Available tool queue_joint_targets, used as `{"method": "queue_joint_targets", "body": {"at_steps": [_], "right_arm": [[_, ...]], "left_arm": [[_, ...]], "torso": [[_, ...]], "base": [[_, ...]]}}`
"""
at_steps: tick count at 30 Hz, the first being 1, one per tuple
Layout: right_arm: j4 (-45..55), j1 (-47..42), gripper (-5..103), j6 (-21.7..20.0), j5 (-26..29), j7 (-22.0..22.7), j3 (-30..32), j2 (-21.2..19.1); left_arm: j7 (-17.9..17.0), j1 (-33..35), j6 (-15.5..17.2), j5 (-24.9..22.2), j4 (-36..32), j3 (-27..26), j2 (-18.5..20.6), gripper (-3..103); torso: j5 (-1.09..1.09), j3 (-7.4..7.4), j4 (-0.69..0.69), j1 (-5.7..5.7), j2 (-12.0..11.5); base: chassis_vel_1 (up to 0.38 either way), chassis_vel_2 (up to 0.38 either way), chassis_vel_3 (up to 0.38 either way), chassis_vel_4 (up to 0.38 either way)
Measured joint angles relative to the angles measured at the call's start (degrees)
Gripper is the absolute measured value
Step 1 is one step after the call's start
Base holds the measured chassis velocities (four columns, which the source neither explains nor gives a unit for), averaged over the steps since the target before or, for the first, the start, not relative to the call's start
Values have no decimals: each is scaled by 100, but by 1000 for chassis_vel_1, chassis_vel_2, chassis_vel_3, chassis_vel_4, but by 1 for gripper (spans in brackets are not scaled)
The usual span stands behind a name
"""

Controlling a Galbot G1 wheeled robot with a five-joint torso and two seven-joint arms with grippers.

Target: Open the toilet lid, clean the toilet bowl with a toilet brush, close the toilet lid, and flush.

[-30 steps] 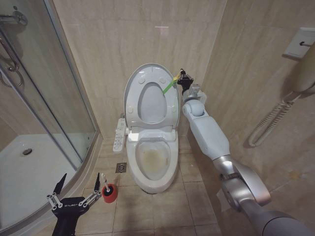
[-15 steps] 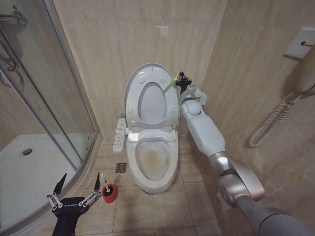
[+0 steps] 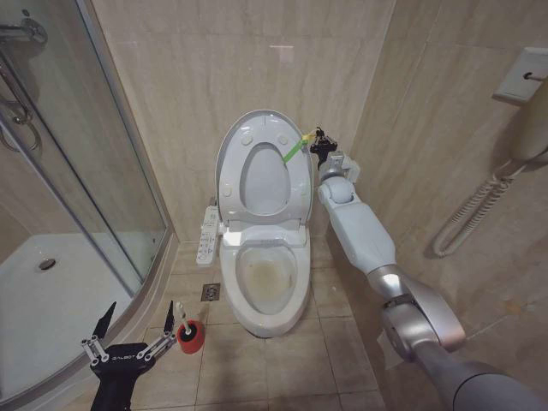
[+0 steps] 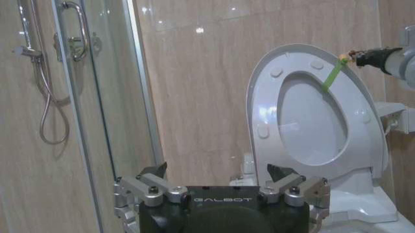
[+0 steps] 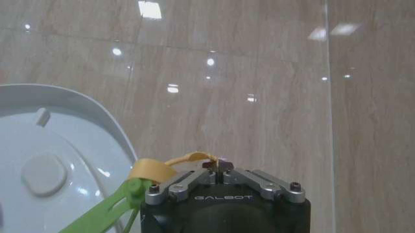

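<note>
Right gripper (image 3: 318,137) is pinched on the yellow-green tag (image 3: 294,151), so I count the toilet lid (image 3: 261,163) up against the wall. Left gripper (image 3: 135,330), spread, waits beside the toilet brush (image 3: 185,329); scrubbing the stained toilet bowl (image 3: 266,278), closing and flushing remain.

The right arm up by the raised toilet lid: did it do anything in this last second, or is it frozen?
Barely anything. The right pincer stays shut on the yellow-green tag at the edge of the toilet lid, and the arm's elbow only swayed slightly. The lid stayed upright against the wall. The left pincer still hangs open beside the toilet brush in its red holder.
</note>
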Motion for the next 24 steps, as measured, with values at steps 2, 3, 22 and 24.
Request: {"method": "queue_joint_targets", "body": {"at_steps": [2, 3, 22, 24], "right_arm": [[95, -60, -2, -32, 15, 12, -22, -47], [152, -94, -2, -36, 18, 15, -37, -89], [1587, -857, 79, -231, 530, 105, -135, -862], [1761, -994, 79, -258, 582, 105, -135, -989]], "left_arm": [[0, 0, 0, 0, 0, 0, 0, 100], [0, 0, 0, 0, 0, 0, 0, 100], [0, 0, 0, 0, 0, 0, 0, 100], [0, 0, 0, 0, 0, 0, 0, 100]], "torso": [[1, 0, -1, 0, 0], [0, 0, -1, 0, 0], [1, 0, -1, 0, 0], [1, 0, -3, 0, 0]], "base": [[0, 0, 0, 0], [0, 0, 0, 0], [0, 0, 0, 0], [0, 0, 0, 0]]}}
